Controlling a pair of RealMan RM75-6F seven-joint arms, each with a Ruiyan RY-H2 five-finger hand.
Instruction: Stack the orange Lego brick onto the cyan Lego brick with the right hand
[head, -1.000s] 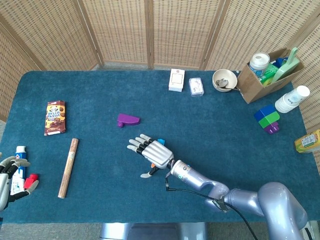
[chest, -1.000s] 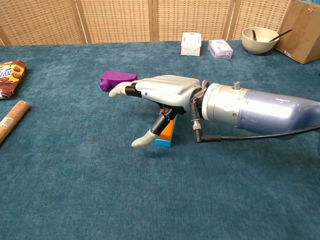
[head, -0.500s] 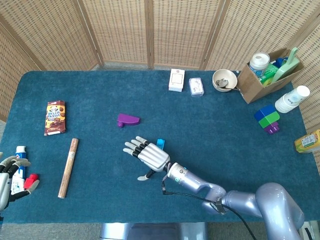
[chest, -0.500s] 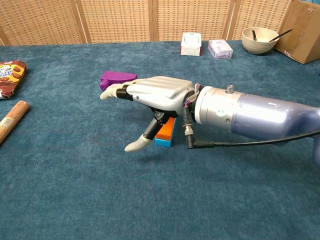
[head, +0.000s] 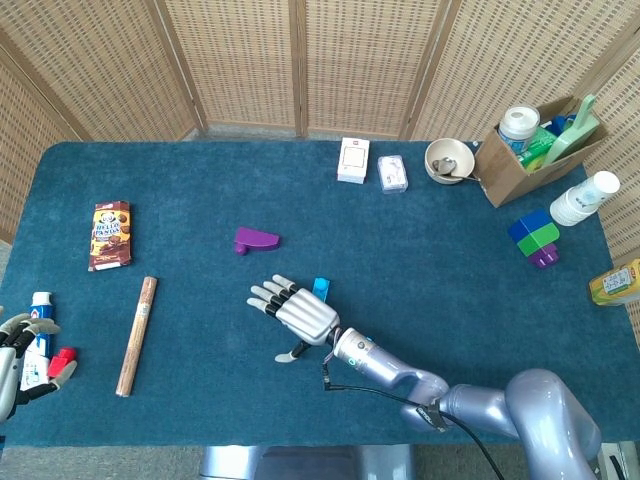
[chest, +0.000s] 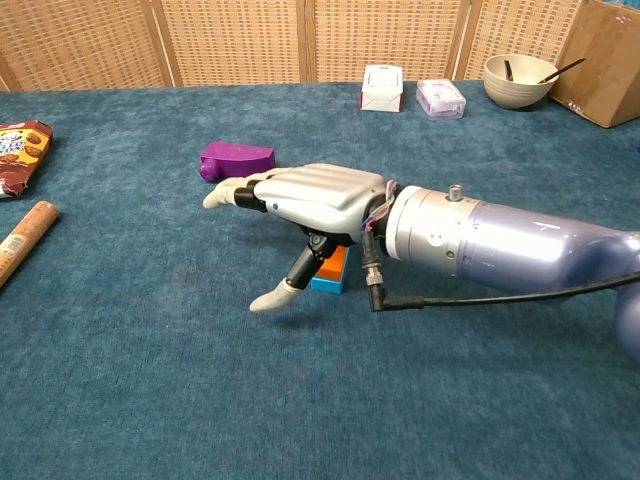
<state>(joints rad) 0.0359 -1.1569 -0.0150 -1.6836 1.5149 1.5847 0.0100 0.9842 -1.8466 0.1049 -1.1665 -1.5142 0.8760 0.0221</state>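
Across the blue desk (head: 180, 210) my right arm (chest: 520, 250) reaches in from about four o'clock in the head view, and my right hand (head: 296, 312) hangs flat, palm down, near the middle, fingers spread and grasping nothing. Below that palm in the chest view I see the orange Lego brick (chest: 336, 263) sitting on the cyan Lego brick (chest: 326, 284), both half hidden by the thumb; from the head view only a cyan sliver (head: 320, 289) shows at one o'clock from the hand. At the desk's two o'clock corner stands a cardboard box (head: 520, 160) stuffed with bottles, with a beige bowl (head: 447, 160) just beside it at nine o'clock. My left hand (head: 22, 350) hovers at the eight o'clock edge, just beside a tube with a red cap (head: 40, 345); whether it holds anything I cannot tell. A wooden stick (head: 136, 335) lies near it, with a snack packet (head: 110, 235) at eleven o'clock from the stick. A purple block (head: 256, 240) lies at eleven o'clock from my right hand.
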